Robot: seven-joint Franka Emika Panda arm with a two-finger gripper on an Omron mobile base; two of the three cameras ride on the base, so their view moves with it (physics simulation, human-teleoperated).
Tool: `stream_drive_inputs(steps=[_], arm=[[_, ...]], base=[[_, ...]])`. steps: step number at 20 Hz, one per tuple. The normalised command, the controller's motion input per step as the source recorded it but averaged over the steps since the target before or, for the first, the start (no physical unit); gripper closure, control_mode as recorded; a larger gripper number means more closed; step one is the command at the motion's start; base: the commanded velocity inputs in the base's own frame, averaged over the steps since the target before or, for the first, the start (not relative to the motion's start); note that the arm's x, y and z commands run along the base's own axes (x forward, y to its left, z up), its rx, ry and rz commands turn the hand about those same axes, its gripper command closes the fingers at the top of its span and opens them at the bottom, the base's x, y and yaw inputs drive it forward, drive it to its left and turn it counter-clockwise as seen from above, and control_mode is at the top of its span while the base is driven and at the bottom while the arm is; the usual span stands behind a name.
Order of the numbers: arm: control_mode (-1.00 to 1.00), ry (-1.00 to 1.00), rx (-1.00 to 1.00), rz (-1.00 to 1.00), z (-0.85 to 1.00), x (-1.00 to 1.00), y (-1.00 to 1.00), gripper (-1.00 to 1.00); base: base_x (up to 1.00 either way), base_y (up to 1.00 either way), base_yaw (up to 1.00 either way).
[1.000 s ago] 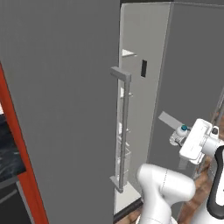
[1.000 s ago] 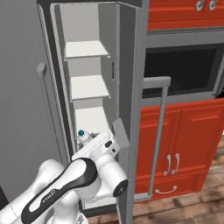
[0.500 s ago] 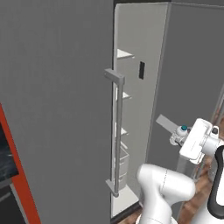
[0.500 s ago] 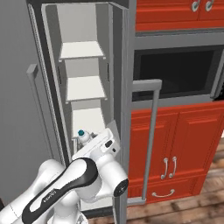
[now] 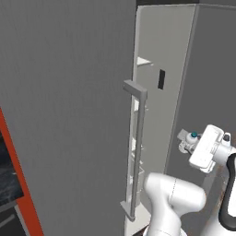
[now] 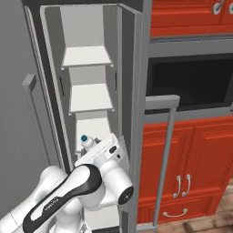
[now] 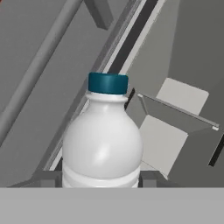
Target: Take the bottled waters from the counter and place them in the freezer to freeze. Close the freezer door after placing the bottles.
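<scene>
Since a second ago: your base has moved; the closed left door point(image 5: 64, 115) now fills more of the left base view, and the red edge has slid left.
Freezer point(image 6: 86, 59): open in front of you, white shelves point(image 6: 88, 98) stacked inside.
Freezer door point(image 6: 134, 113): swung out, edge-on right of the opening.
Room: a narrow gap between the two doors.
Gripper point(image 7: 101, 181): clamped on the bottled water point(image 7: 103, 140), cap up, at the opening.
Hand view: you see its teal cap point(image 7: 108, 83) against the edge of the freezer opening.
</scene>
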Motion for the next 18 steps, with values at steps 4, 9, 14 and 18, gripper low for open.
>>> stream_drive_inputs(steps=[4,9,14,18], arm=[[-1.0,0.06,0.02,0.0,0.09,0.12,-0.01,1.0],[-1.0,0.0,0.0,0.0,0.79,0.17,0.01,1.0],[-1.0,0.02,0.04,-0.04,0.82,0.51,0.0,1.0],[-1.0,0.05,0.13,-0.01,0.74,0.43,-0.03,1.0]], base=[[0.21,0.0,0.0],[0.0,0.0,0.0],[0.0,0.0,0.0],[0.0,0.0,0.0]])
